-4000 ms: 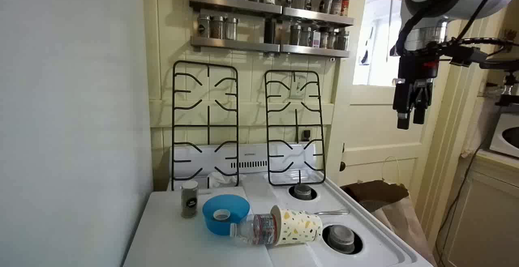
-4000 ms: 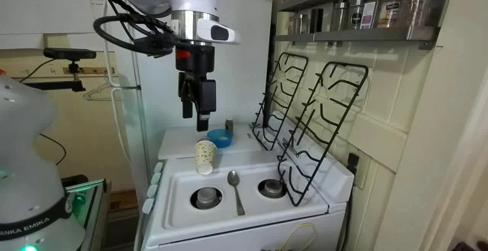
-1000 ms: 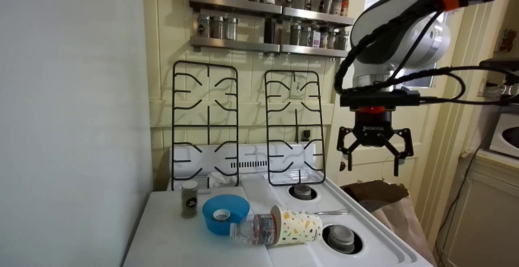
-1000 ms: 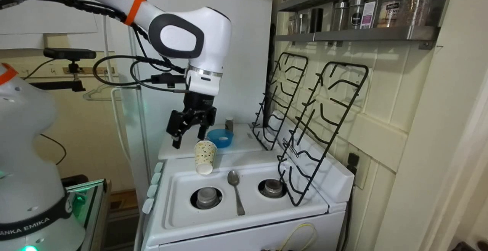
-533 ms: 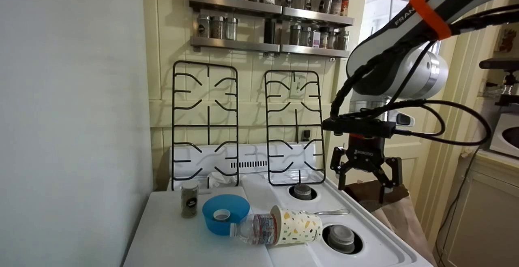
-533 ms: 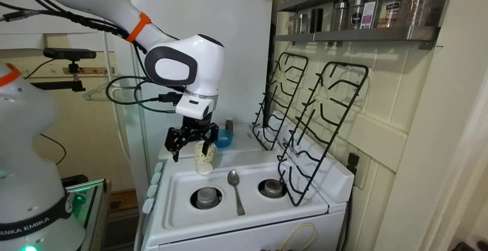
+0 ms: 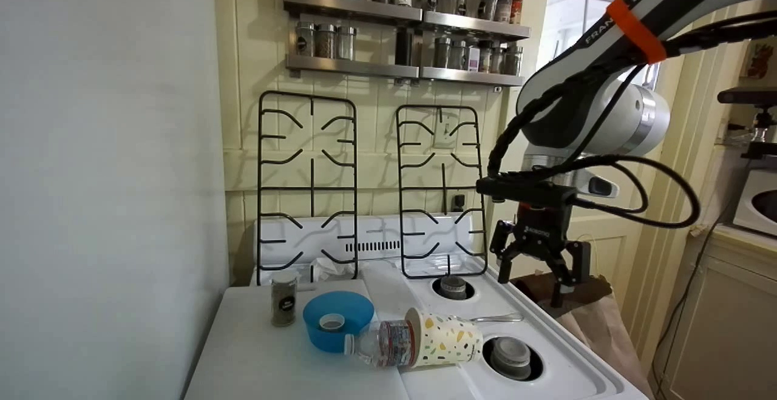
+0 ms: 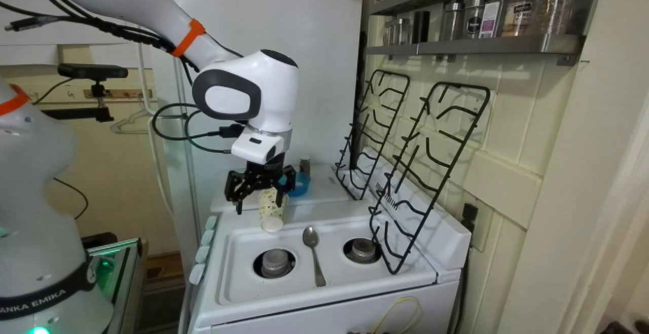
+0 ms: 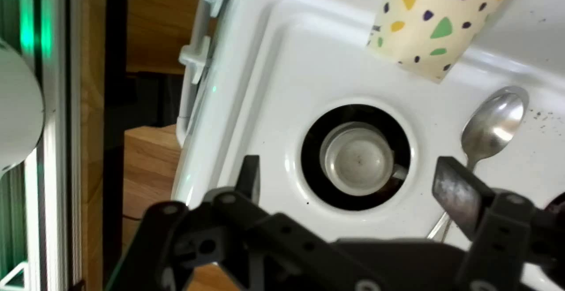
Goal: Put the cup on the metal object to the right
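- Front burner cap [image 7: 511, 356]: round metal disc, seated in a dark recess [image 9: 314, 149] of the white stovetop [image 8: 289, 289].
- Speckled paper cup [image 7: 446, 340]: lies on its side just beside the front burner cap, base toward it, mouth away from it.
- Robotiq gripper [image 9: 350, 171]: released; the fingers [image 9: 457, 196] stand spread, well apart. It hangs above the stovetop, near the front burner cap, which shows between the fingertips in the wrist view.
- Clear plastic bottle [image 7: 385, 344]: lies on its side, farther from the front burner cap than the cup, neck pointing away from it. Its base sits inside the cup mouth.
- Blue bowl [image 7: 322, 340]: farther from the front burner cap than the cup; a small white round item [image 7: 331, 322] rests inside.
- Metal spoon [image 9: 494, 123]: lies near the front burner cap, on the side toward the rear burner cap [image 8: 363, 249].
- Black wire grates [image 7: 312, 188]: two, leaning toward the wall [image 7: 376, 133], well apart from the front burner cap.
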### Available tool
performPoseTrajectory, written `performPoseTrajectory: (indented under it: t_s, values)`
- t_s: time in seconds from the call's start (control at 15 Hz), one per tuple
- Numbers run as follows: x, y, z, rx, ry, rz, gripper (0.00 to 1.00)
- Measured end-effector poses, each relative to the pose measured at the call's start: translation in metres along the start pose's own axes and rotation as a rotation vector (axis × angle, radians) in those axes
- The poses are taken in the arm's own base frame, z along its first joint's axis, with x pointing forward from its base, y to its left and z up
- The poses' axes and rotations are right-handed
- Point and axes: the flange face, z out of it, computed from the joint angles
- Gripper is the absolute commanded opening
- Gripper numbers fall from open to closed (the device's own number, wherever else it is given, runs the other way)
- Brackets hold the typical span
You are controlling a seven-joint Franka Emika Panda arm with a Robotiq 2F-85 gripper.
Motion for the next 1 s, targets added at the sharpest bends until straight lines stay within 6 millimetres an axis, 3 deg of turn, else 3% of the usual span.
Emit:
performPoseTrajectory:
  t_s: [0.4,1.0]
  values:
    - [-0.017,-0.011,0.044,0.089,-0.039,0.180,1.00]
    - [-0.042,-0.023,0.086,0.099,-0.014,0.262,1.00]
